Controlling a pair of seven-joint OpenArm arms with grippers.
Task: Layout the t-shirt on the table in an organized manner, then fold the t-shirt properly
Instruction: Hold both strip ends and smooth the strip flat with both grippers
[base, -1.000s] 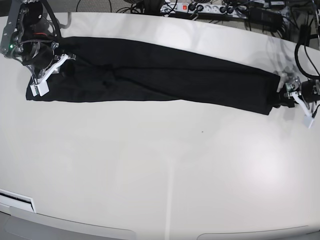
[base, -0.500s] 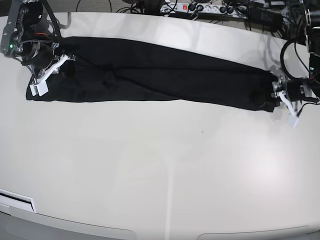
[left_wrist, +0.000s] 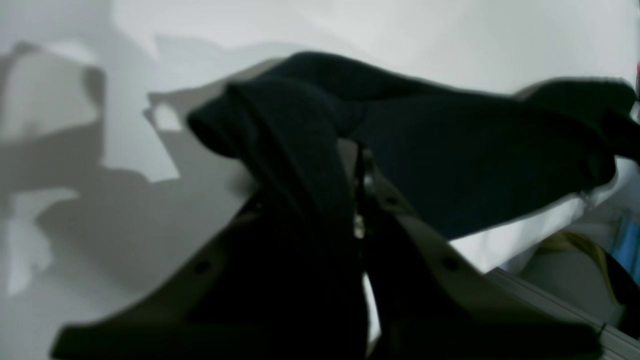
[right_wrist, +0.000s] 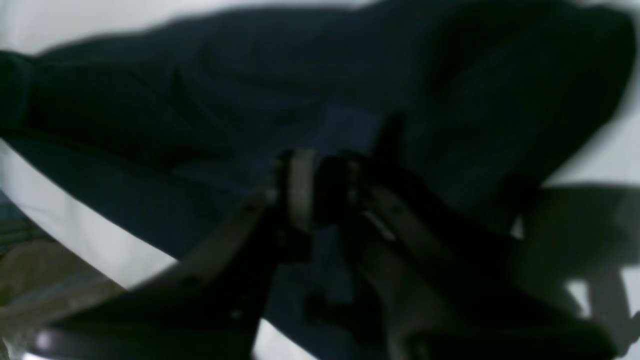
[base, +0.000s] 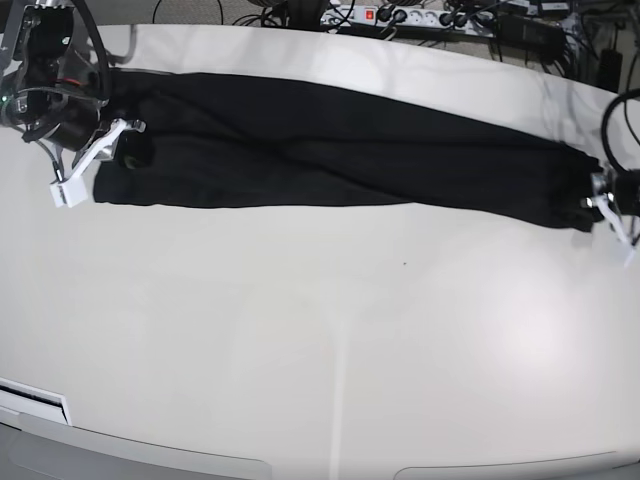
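Shirt (base: 340, 160) stretches across the table's (base: 320, 340) top; we see left gripper (left_wrist: 350, 150) pinching its right end, right gripper (right_wrist: 325, 190) parted.

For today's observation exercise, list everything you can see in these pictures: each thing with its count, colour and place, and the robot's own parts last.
t-shirt: one, black, stretched in a long band across the far part of the table.
table: one, glossy off-white, fills most of the base view.
power strip: one, white with a red switch, behind the table's far edge.
cables: several, black, tangled beyond the far edge.
left gripper: one, white fingers, shut on the t-shirt's end.
right gripper: one, white fingers, at the t-shirt's other end; grip unclear.
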